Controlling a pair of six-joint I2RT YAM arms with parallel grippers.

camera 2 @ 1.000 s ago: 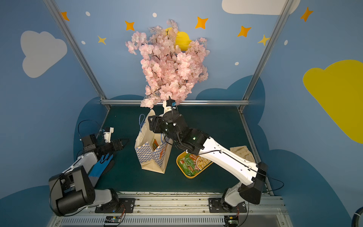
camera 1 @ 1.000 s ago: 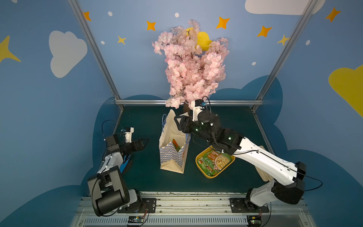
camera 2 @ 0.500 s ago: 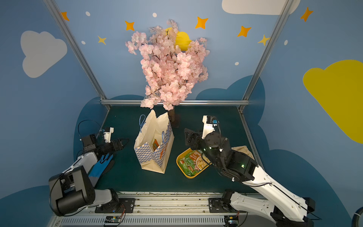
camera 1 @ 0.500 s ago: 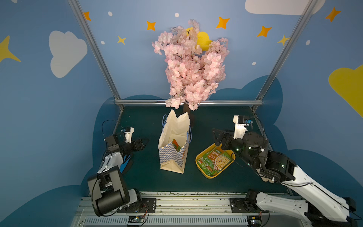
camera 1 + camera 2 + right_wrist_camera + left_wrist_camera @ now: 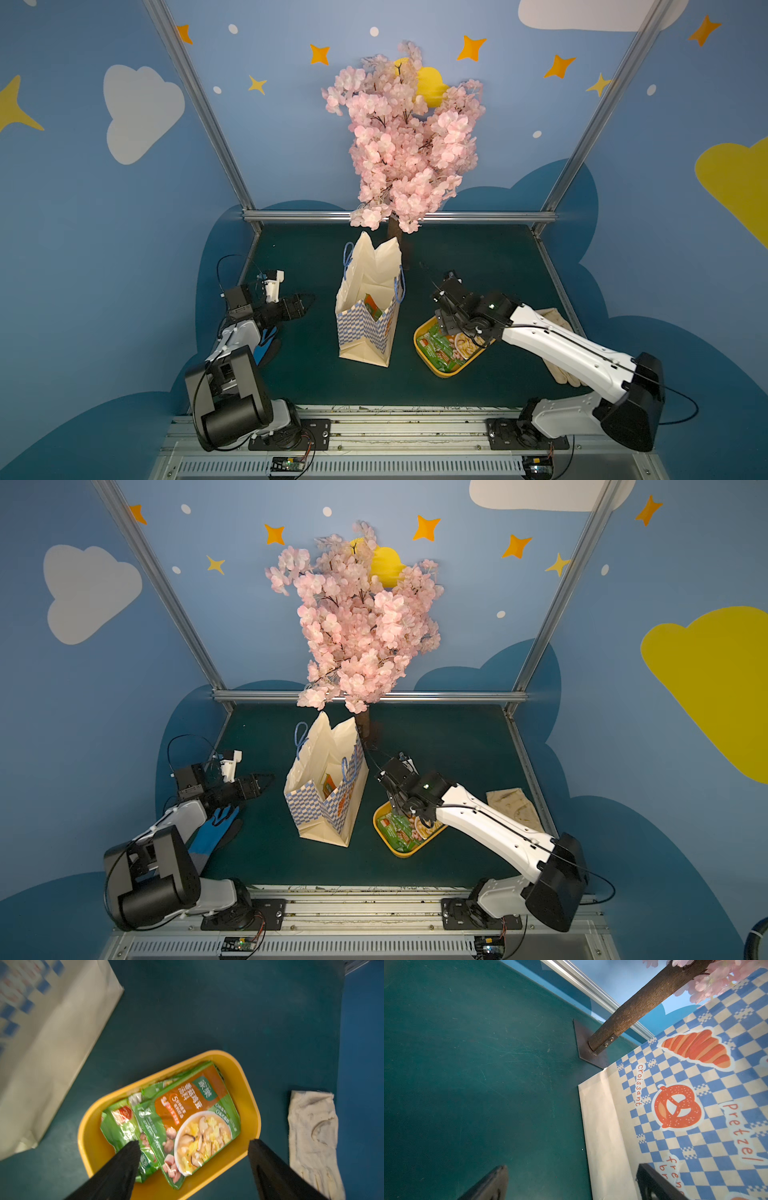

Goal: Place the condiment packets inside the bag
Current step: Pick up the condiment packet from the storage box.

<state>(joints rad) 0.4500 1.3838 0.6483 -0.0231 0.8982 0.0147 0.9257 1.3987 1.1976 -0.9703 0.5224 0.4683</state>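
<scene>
The blue-and-white checkered paper bag stands beside the right gripper, one green sachet inside. Below its spread, empty jaws sits the yellow plastic tray, glossy green condiment packets left to move. The left gripper hovers, jaws apart, facing the bag.

Shows the bag standing upright on the desk with one green-and-orange packet inside. Beside it, finds a yellow tray holding more condiment packets. Puts the right end effector over the tray's far edge and the left end effector well apart from the bag, pointed toward it. Catches a pink blossom tree behind and a beige cloth partly under the right arm.
</scene>
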